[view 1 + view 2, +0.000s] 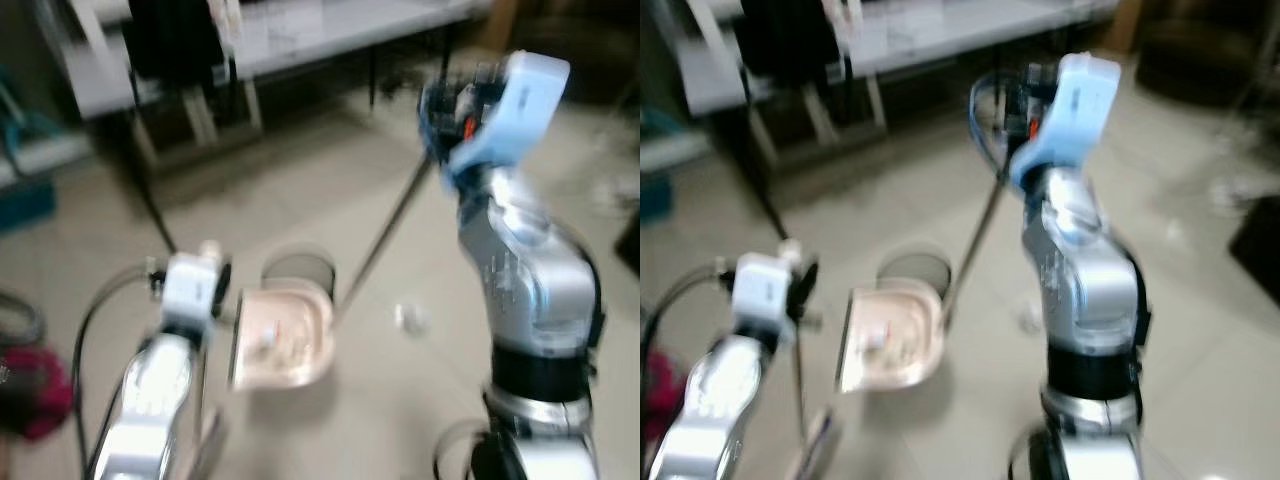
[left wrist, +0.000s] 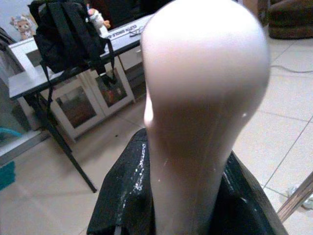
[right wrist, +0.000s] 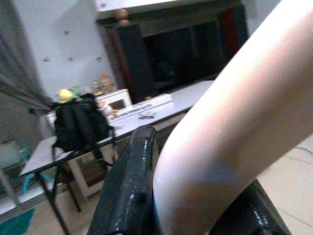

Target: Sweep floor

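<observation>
Ahead of me stretches a pale tiled floor (image 1: pixel 300 190), and across its far edge runs a long grey table (image 1: pixel 300 30) on thin black legs; one slanted leg (image 1: pixel 145 200) reaches down toward my left arm. A black backpack (image 2: pixel 68 34) sits on the table's end, its straps hanging over the edge, and white cabinets with glass doors (image 2: pixel 83 105) stand beneath. A dark red thing (image 1: pixel 35 385) lies blurred at my far left, and something teal (image 1: pixel 25 200) sits by the wall beyond it.

Between my arms, above the tiles, hangs the pink dustpan (image 1: pixel 285 335), its tray open upward with a few bits of debris in it, and a dark round patch just behind it. The dustpan's thin metal pole (image 1: pixel 385 240) slants from near the dustpan's right edge up toward my raised right arm. A small pale scrap (image 1: pixel 408 318) lies on the floor just right of the pole.

My left pincer (image 2: pixel 183 196) is closed around the broom's pink handle (image 2: pixel 200 98), the black fingers (image 2: pixel 127 196) pressed to either side of it. My right pincer (image 3: pixel 195 205) is likewise clamped on the dustpan's pale pink grip (image 3: pixel 234 122), a black finger (image 3: pixel 132 186) tight against it.
</observation>
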